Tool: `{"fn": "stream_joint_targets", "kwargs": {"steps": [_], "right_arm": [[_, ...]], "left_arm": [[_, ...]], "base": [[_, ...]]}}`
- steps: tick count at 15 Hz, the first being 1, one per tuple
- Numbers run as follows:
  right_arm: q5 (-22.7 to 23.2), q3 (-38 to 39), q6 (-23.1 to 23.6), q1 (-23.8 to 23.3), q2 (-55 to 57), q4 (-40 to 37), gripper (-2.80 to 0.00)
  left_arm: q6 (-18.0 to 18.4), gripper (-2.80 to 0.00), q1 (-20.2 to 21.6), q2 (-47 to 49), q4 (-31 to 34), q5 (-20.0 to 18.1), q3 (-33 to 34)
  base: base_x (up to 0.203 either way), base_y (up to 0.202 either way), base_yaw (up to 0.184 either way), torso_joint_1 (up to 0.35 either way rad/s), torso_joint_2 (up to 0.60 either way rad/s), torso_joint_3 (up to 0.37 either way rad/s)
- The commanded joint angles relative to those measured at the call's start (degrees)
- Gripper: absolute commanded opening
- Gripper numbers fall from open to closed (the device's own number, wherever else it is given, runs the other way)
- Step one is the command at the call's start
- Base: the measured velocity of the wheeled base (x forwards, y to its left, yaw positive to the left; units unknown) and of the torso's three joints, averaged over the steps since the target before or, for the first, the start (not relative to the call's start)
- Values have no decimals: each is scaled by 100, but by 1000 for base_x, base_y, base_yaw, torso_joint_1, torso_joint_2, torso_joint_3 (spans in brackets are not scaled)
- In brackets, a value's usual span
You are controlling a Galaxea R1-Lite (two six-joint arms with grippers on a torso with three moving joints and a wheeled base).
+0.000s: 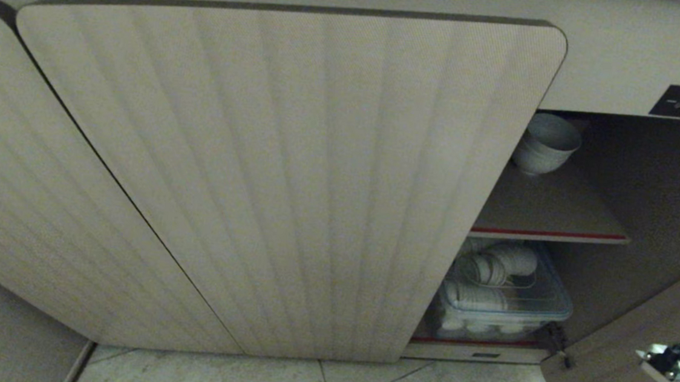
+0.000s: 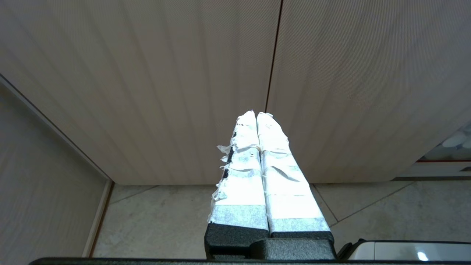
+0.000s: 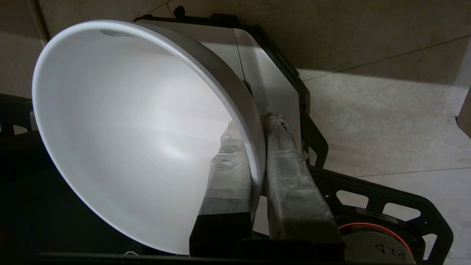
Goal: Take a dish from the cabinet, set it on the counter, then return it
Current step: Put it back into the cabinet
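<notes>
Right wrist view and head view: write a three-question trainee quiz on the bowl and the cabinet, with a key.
1. True or false: the right gripper pinches the wall of the white bowl, one finger inside and one outside.
2. On the cabinet's red-edged upper shelf stands: A) a pot B) a stack of white bowls C) a cup.
3. Fill in: on the lower shelf, more white dishes lie in a clear ______.

Key: 1 true. 2 B. 3 plastic bin.
</notes>
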State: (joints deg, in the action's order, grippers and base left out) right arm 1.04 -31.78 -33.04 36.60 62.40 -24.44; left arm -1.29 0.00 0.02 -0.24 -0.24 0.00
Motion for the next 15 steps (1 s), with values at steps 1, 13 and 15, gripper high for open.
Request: {"fn": "stream_joint_targets", "kwargs": {"steps": [1,13,15], "right_arm": [[2,-4,-18,-3,9,-17,-280],[-155,189,-514,-194,181,248,-280],[-156,190,-730,-289,278,375,-280]], "left_arm": [[-3,-280,0,-2,-2,-2,0],[-3,-280,0,-2,-2,-2,0],[-3,-280,0,-2,-2,-2,0]], "base": [[0,0,0,0,0,0],[0,0,0,0,0,0],[0,0,0,0,0,0]]}}
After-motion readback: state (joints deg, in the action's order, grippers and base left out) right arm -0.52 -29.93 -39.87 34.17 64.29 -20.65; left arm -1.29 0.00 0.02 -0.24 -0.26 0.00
